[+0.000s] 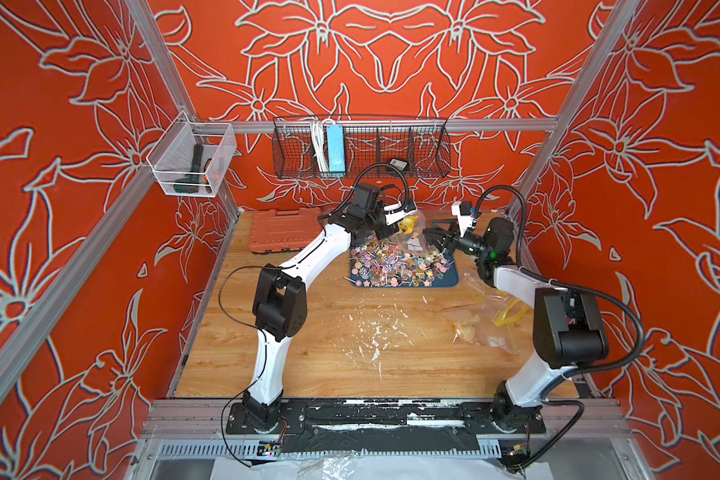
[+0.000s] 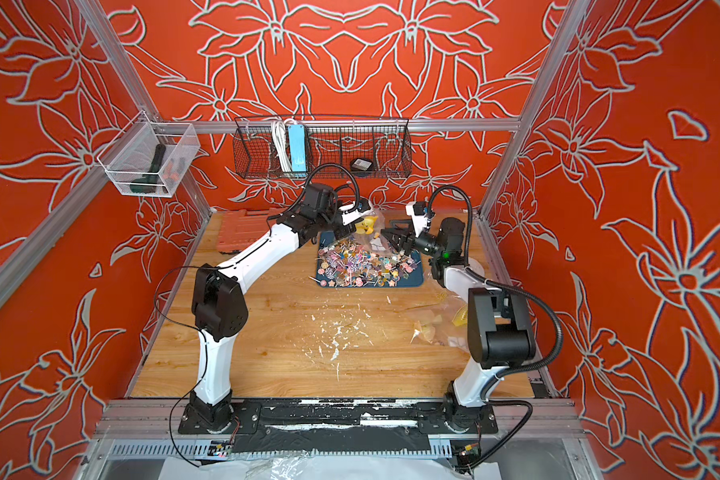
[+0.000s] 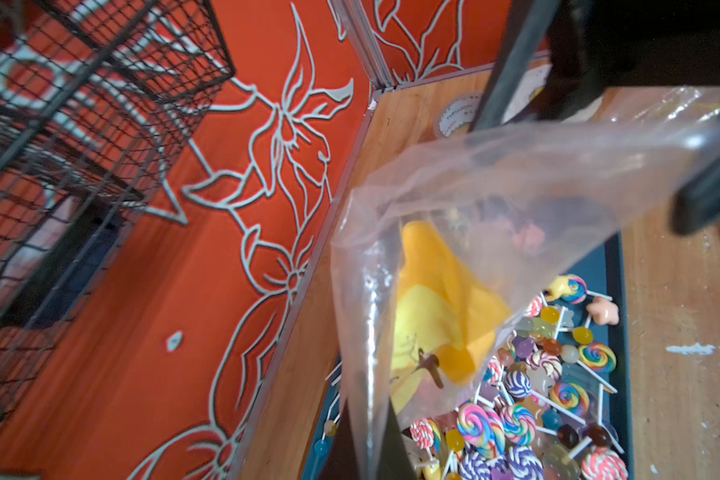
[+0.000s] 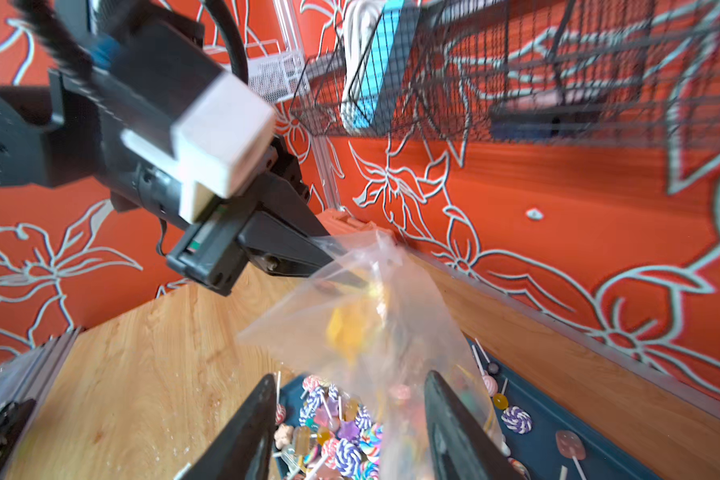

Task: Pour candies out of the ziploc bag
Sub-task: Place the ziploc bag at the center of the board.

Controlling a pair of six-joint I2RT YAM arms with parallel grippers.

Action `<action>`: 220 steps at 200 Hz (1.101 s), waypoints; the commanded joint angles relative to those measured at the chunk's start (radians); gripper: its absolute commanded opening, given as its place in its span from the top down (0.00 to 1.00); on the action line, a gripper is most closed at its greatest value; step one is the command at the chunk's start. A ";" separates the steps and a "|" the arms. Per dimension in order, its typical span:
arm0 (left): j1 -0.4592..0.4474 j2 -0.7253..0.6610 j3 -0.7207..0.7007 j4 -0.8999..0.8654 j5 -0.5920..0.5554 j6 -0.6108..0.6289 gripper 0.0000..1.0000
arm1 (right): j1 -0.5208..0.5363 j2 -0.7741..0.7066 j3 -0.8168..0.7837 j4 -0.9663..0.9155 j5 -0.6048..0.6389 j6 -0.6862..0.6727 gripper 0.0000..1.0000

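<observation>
In both top views the dark blue tray (image 1: 452, 279) sits far and right of centre on the wooden table (image 1: 329, 332), heaped with glossy candies (image 1: 395, 266); bare board lies nearer. In the left wrist view the crinkled clear ziploc bag (image 3: 495, 187) hangs above the tray's far end. In the right wrist view the left gripper (image 4: 333, 259) pinches the bag's corner tight, and the right gripper (image 4: 350, 386) gapes wide about the film, clamping nothing.

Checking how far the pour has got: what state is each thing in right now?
Left gripper: shut on bag corner, holding it up.
Right gripper: open, bag between jaws.
Bag: hanging over tray, yellow item inside.
Candies: mostly heaped in tray.
Case: shut.
</observation>
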 commanded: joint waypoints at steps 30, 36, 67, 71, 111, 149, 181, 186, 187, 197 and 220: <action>0.000 -0.172 -0.029 -0.054 -0.384 -0.232 1.00 | -0.009 -0.267 0.029 -0.486 0.131 -0.118 0.43; 0.000 -0.180 -0.020 -0.095 -0.431 -0.282 1.00 | -0.009 -0.290 0.035 -0.542 0.151 -0.125 0.43; 0.004 -0.242 -0.029 -0.338 -0.586 -0.626 1.00 | -0.009 -0.390 0.044 -0.721 0.256 -0.085 0.43; 0.006 -0.256 -0.046 -0.358 -0.589 -0.682 1.00 | -0.008 -0.398 0.045 -0.735 0.262 -0.068 0.43; 0.045 -0.551 -0.515 -0.206 -0.370 -1.131 1.00 | 0.001 -0.404 0.094 -0.919 0.274 0.064 0.44; 0.153 -0.866 -0.898 0.040 -0.324 -1.419 1.00 | 0.057 -0.403 0.113 -1.087 0.298 0.005 0.44; 0.237 -1.050 -1.098 0.147 -0.330 -1.614 1.00 | 0.130 -0.367 0.154 -1.176 0.329 -0.045 0.44; 0.255 -1.070 -1.129 0.163 -0.326 -1.643 1.00 | 0.141 -0.357 0.164 -1.192 0.331 -0.055 0.44; 0.258 -1.074 -1.135 0.167 -0.324 -1.650 1.00 | 0.143 -0.354 0.165 -1.195 0.332 -0.058 0.44; 0.298 -1.108 -1.192 0.203 -0.298 -1.712 1.00 | 0.161 -0.336 0.184 -1.231 0.338 -0.077 0.44; 0.384 -1.109 -1.326 0.315 -0.204 -1.842 1.00 | 0.185 -0.315 0.202 -1.278 0.357 -0.117 0.44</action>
